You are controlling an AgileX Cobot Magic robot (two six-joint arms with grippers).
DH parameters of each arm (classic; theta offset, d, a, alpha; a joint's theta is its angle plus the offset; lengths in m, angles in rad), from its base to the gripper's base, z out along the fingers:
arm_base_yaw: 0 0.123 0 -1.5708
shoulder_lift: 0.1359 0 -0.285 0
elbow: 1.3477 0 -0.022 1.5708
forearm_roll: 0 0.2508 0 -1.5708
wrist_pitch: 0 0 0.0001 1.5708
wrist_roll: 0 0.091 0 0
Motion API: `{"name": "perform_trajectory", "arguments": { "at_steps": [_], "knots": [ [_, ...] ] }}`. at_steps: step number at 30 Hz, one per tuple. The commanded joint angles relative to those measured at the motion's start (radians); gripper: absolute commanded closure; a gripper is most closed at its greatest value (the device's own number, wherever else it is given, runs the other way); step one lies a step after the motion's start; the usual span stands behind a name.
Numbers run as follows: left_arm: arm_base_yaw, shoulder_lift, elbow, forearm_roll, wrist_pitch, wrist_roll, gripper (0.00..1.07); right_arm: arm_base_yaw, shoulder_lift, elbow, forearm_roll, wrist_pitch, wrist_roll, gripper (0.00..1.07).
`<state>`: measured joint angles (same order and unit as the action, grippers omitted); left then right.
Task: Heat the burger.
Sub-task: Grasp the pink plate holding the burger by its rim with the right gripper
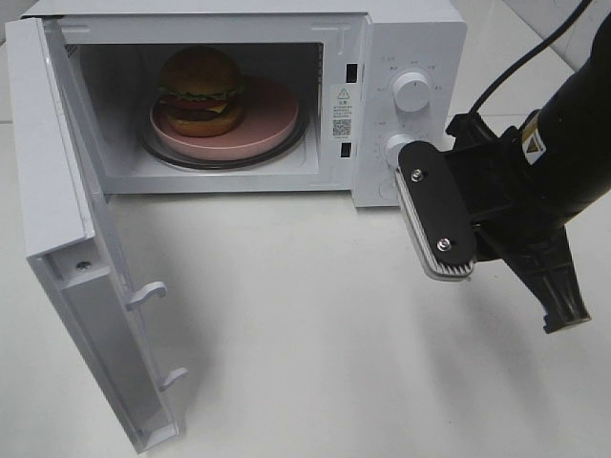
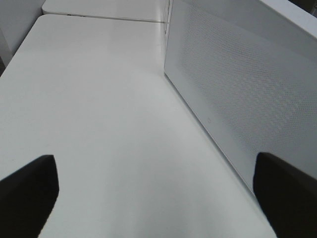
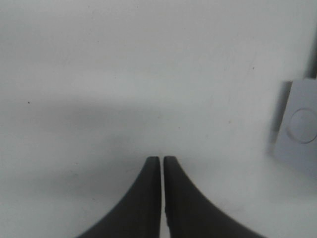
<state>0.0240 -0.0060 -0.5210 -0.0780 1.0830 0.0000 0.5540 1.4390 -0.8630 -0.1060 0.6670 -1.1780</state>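
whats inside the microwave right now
The burger sits on a pink plate, which rests on the glass turntable. The part of the plate under the burger is covered, so it cannot be seen.

**Clearances at microwave front, door open**

Wide free lane over the table (image 1: 315, 334), between the open door (image 1: 72, 267) and the right gripper (image 3: 162, 161), leading straight to the cavity mouth of the microwave (image 1: 410, 57). The door stands as a wall along the table's left side, with latch hooks (image 1: 145, 292) projecting into the lane. Inside, the burger (image 1: 200, 88) occupies the left of the pink plate (image 1: 272, 124), whose right part is free. The right gripper, jaws together, hangs before the control panel.
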Motion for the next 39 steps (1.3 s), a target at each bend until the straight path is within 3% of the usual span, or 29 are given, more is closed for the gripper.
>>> {"name": "perform_trajectory", "arguments": {
  "at_steps": [1, 7, 8, 9, 10, 11, 13, 14, 15, 16, 19, 27, 29, 39],
  "knots": [
    [0.002, -0.015, 0.002, -0.005, -0.013, 0.000, 0.07, -0.005, -0.005, -0.016, -0.007, -0.011, -0.123, 0.98],
    [0.002, -0.015, 0.002, -0.005, -0.013, 0.000, 0.07, -0.004, -0.005, -0.040, -0.034, -0.108, -0.141, 0.85],
    [0.002, -0.015, 0.002, -0.005, -0.013, 0.000, 0.07, -0.004, -0.005, -0.040, -0.050, -0.149, -0.138, 0.75],
    [0.002, -0.015, 0.002, -0.005, -0.013, 0.000, 0.07, -0.004, -0.005, -0.040, -0.050, -0.149, -0.138, 0.75],
    [0.002, -0.015, 0.002, -0.005, -0.013, 0.000, 0.07, -0.004, -0.005, -0.040, -0.056, -0.169, -0.132, 0.68],
    [0.002, -0.015, 0.002, -0.005, -0.013, 0.000, 0.07, -0.004, -0.005, -0.040, -0.056, -0.201, -0.130, 0.55],
    [0.002, -0.015, 0.002, -0.005, -0.013, 0.000, 0.07, -0.004, -0.005, -0.040, -0.056, -0.220, -0.125, 0.49],
    [0.002, -0.015, 0.002, -0.005, -0.013, 0.000, 0.07, -0.004, -0.004, -0.040, -0.055, -0.247, -0.101, 0.31],
    [0.002, -0.015, 0.002, -0.005, -0.013, 0.000, 0.07, -0.004, -0.004, -0.040, -0.055, -0.247, -0.101, 0.31],
    [0.002, -0.015, 0.002, -0.005, -0.013, 0.000, 0.07, -0.004, 0.005, -0.040, -0.055, -0.265, -0.058, 0.20],
    [0.002, -0.015, 0.002, -0.005, -0.013, 0.000, 0.07, -0.004, 0.032, -0.043, -0.063, -0.281, -0.004, 0.12],
    [0.002, -0.015, 0.002, -0.005, -0.013, 0.000, 0.07, 0.040, 0.103, -0.112, -0.149, -0.279, 0.066, 0.14],
    [0.002, -0.015, 0.002, -0.005, -0.013, 0.000, 0.07, 0.083, 0.169, -0.182, -0.234, -0.279, 0.177, 0.15],
    [0.002, -0.015, 0.002, -0.005, -0.013, 0.000, 0.07, 0.148, 0.314, -0.342, -0.245, -0.277, 0.224, 0.18]
  ]
}}
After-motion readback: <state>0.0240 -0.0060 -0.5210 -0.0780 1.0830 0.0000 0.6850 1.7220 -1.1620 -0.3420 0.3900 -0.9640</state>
